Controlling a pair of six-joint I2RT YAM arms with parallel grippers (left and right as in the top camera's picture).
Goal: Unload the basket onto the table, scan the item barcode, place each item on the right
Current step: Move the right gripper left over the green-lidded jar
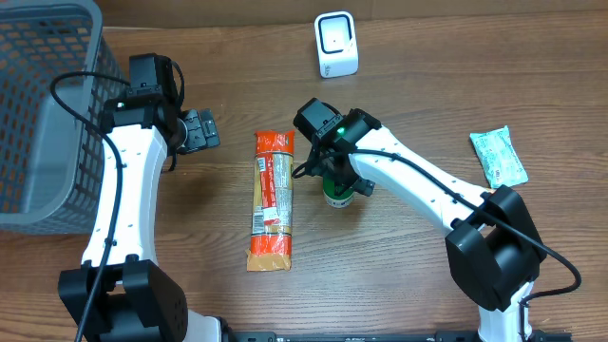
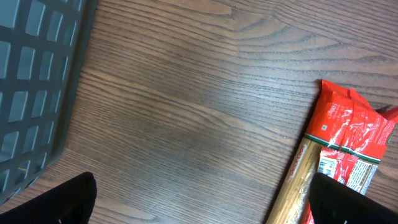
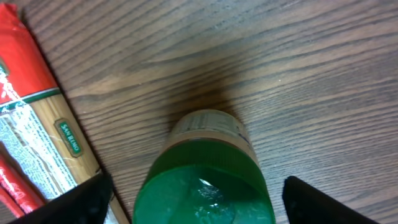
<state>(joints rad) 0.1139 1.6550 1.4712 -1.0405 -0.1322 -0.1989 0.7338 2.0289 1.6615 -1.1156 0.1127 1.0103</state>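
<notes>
Green-lidded round jar (image 3: pixel 205 186) stood upright on the wooden worktop (image 3: pixel 311 74) between the right fingers (image 3: pixel 81 202), spread apart and not gripping. Left fingers (image 2: pixel 56 202) gaped empty, well apart from the jar. An off-centre squeeze could topple it against the red pasta packet (image 3: pixel 37 124) beside it.

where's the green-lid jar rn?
Overhead view, just right of centre: the green-lid jar stands upright on the table beside the spaghetti pack, on its right, directly under the open right gripper, which straddles it.

Desk (image 1: pixel 427 85): wood-grain top, matt, smooth. Pasta pkt (image 1: pixel 272 199): glossy crinkled plastic film w/ clear window. Jar cap (image 3: pixel 202 190): shiny green plastic; basket (image 1: pixel 38 95): matt grey plastic lattice.
</notes>
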